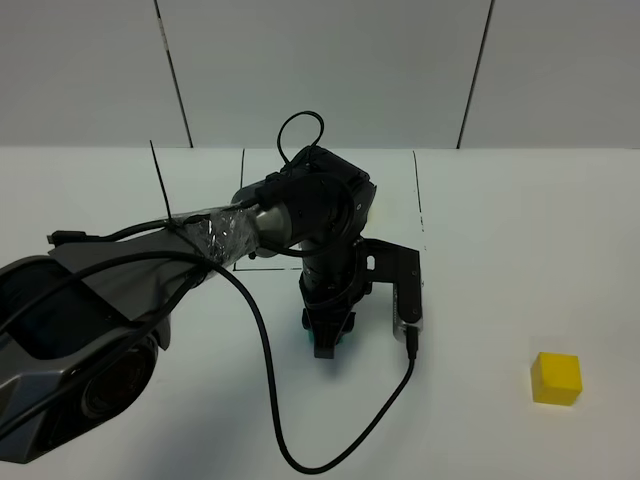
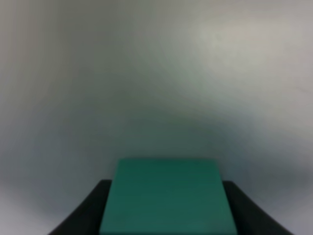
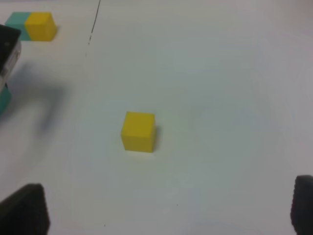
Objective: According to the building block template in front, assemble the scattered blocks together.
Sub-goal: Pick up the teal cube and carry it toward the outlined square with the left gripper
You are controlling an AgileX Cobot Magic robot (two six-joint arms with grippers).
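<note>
Small matte yellow cube (image 1: 556,378), sharp-edged, sits alone on the smooth white table (image 1: 500,250), near right. Right gripper (image 3: 166,208) is spread wide, empty. At centre, left gripper (image 1: 327,338) is clenched on a matte teal cube (image 2: 166,198). Beyond lies the joined teal-yellow template bar (image 3: 33,25).

A white counter (image 1: 520,220) fills the lower part of the exterior high view, matte and plain. Thin black lines (image 1: 418,195) are marked on it near its far edge, outlining a rectangle whose sides run back toward the wall. Behind the counter stands a pale grey wall (image 1: 330,70) of flat panels, split by dark slanting seams (image 1: 474,75). In the right wrist view the same white surface shows one thin dark line (image 3: 95,19). The left wrist view gives a blurred, pale grey stretch of it.
</note>
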